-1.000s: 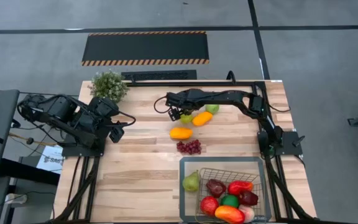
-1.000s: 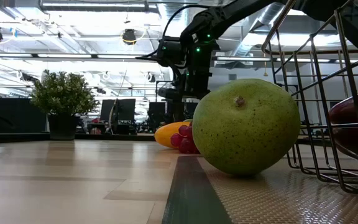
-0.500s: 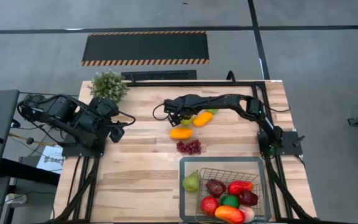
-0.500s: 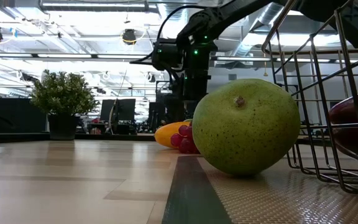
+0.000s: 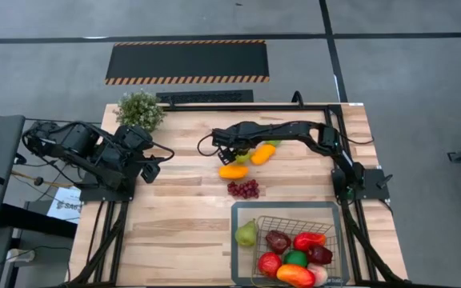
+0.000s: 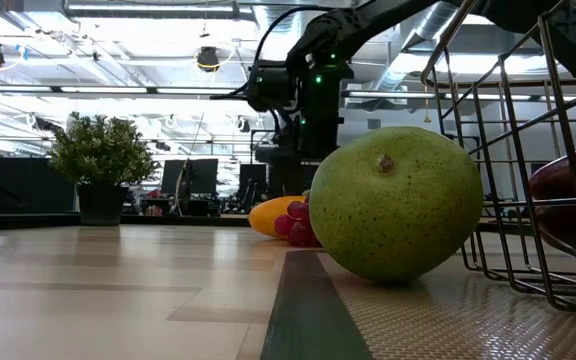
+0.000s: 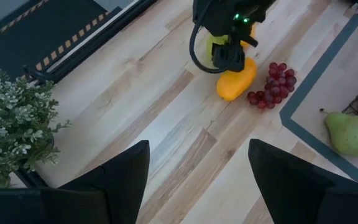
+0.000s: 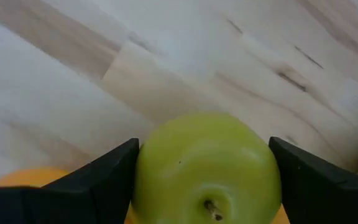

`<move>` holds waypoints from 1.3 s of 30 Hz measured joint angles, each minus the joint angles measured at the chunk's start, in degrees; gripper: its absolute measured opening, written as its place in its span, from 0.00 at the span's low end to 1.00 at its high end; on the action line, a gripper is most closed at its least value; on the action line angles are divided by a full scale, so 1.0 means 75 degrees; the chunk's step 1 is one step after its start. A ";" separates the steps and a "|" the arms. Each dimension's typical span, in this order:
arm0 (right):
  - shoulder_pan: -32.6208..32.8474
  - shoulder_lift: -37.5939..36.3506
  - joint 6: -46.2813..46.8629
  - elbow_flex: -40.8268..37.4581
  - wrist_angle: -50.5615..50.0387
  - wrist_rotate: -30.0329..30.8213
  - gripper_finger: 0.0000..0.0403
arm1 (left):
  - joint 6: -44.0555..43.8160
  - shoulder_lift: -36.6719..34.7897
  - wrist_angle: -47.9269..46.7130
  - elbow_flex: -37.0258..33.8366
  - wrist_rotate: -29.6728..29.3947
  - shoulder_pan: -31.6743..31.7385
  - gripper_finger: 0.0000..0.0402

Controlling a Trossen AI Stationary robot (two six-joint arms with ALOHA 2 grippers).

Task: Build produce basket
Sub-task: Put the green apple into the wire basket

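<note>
The right claw (image 5: 237,154) is out over the far middle of the counter (image 5: 174,208), and its two dark fingers (image 8: 104,171) sit against either side of a green apple (image 8: 207,168), which fills the space between them with its stem toward the wrist camera. In the high view the apple is mostly hidden under the claw, so whether it is lifted clear of the wood cannot be told. A yellow-orange fruit (image 5: 232,170) lies just beside the claw on its near side, an orange one (image 5: 262,154) lies just beside it toward the right arm's base, and a second green fruit (image 5: 273,142) shows past that, partly under the arm. A purple grape bunch (image 5: 245,190) lies on the wood between this group and the basket.

The wire-mesh basket (image 5: 238,210) stands at the near right of the counter. On the flat grey-bordered mat under it, outside the wire walls, a green pear (image 5: 246,234) lies on its side. Inside the mesh are a dark maroon fruit (image 5: 278,241), a red pepper-like piece (image 5: 309,240), a red fruit (image 5: 270,264), a green one (image 5: 296,258), another dark red one (image 5: 320,255) and an orange-red one (image 5: 295,276).

The left claw (image 5: 149,170) waits folded back at the counter's left edge, near a bushy potted plant (image 5: 140,110); its fingers (image 7: 120,177) stand wide apart with nothing between them.
</note>
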 joint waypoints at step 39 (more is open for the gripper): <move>0.7711 -0.2486 0.5131 0.0025 -0.3611 -0.0765 0.86 | -0.0339 0.0000 0.0000 0.0000 -0.0077 0.0000 0.65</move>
